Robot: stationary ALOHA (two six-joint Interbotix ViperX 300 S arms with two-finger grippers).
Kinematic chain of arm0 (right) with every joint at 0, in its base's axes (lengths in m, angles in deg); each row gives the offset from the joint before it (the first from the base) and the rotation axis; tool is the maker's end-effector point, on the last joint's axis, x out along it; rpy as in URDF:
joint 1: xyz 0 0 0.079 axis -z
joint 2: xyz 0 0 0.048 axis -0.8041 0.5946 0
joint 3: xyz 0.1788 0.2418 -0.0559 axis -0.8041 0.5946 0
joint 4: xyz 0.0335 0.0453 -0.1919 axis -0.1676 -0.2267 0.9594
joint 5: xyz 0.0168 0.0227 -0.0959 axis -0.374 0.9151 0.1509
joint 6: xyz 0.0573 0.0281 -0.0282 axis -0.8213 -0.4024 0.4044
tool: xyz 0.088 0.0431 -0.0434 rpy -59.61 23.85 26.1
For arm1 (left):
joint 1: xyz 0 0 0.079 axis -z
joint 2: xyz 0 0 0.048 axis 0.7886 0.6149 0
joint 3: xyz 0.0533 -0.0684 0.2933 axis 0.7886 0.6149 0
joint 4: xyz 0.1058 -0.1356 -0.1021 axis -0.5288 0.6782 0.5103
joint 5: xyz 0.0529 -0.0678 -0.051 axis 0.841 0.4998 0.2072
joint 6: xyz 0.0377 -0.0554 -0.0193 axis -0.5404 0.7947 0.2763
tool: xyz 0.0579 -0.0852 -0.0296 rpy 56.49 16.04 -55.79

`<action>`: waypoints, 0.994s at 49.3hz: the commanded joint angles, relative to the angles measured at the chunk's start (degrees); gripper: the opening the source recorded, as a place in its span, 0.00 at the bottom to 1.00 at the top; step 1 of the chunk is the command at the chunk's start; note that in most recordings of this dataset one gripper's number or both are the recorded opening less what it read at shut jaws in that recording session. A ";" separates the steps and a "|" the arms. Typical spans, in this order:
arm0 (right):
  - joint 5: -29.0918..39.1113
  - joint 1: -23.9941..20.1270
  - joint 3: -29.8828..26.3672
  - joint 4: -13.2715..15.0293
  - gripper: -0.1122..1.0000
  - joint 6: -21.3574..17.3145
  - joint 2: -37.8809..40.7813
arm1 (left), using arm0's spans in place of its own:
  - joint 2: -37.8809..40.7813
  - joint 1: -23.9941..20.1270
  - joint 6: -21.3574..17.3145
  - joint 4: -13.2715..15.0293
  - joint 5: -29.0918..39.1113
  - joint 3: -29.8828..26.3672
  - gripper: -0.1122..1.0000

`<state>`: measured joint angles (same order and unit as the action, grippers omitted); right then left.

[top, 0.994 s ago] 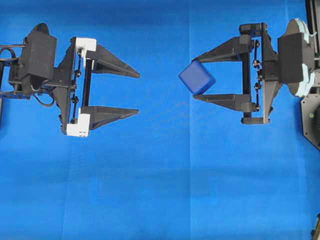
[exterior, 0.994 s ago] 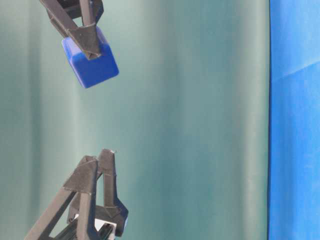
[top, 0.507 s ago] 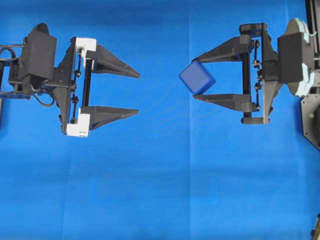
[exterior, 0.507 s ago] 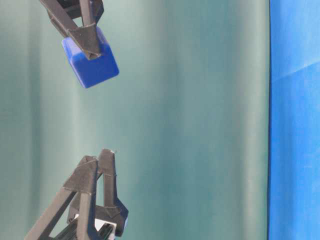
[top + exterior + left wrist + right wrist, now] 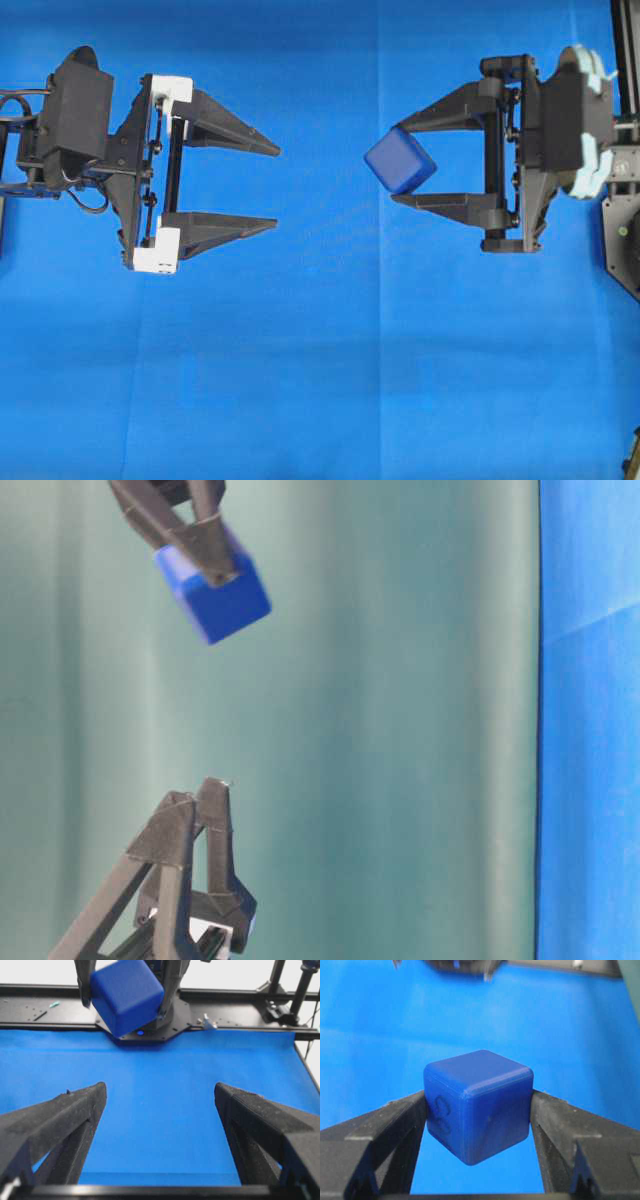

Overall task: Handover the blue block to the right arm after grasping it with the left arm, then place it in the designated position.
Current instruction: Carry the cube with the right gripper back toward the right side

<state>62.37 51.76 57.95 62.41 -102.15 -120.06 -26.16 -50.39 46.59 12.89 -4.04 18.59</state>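
The right gripper [image 5: 398,160] clamps the blue block [image 5: 400,160] at its fingertips — a cube, tilted corner-down, without a long axis. The left gripper [image 5: 277,187] gapes wide — empty.

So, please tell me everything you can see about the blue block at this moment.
The blue block is a small dark royal-blue cube with rounded edges and a smooth, slightly glossy, plastic-looking surface. One face carries a faint dark mark that I cannot read. The right gripper holds it by the tips of its black fingers, which press on two opposite sides. It sits tilted, one corner pointing down, in the air above the blue cloth. The left gripper stands open and apart from it.
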 commanded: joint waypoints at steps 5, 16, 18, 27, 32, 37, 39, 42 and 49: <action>5.89 -1.67 -1.85 -1.76 0.60 -0.53 -0.62 | -0.35 -0.09 0.00 0.09 -0.35 -0.88 0.94; 9.58 -2.90 -1.93 -2.55 0.60 -0.62 -0.70 | -0.44 -0.09 0.00 0.09 -0.35 -0.88 0.94; 9.49 -2.90 -1.93 -2.55 0.60 -0.62 -0.70 | -0.44 -0.09 0.00 0.09 -0.35 -0.88 0.94; 9.49 -2.90 -1.93 -2.55 0.60 -0.53 -0.62 | -0.53 0.00 0.00 0.09 -0.35 -0.79 0.94; 9.49 -2.90 -1.93 -2.55 0.60 -0.53 -0.62 | -0.62 -0.09 0.00 0.09 -0.35 -0.70 0.94; 9.58 -2.90 -1.93 -2.55 0.60 -0.53 -0.62 | -0.53 -0.09 0.09 0.09 -0.26 -0.79 0.94; 9.67 -2.90 -1.93 -2.55 0.60 -0.53 -0.70 | -0.53 0.00 0.00 0.09 -0.26 -0.79 0.94; 9.76 -2.90 -1.85 -2.55 0.60 -0.53 -0.62 | -0.44 -0.09 0.00 0.09 -0.35 -0.88 0.94; 9.76 -2.90 -1.93 -2.46 0.60 -0.53 -0.62 | -0.35 -0.09 0.00 0.09 -0.26 -0.88 0.94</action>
<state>72.30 48.95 57.86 59.95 -102.68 -120.15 -26.08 -50.39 46.59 12.89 -4.04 18.59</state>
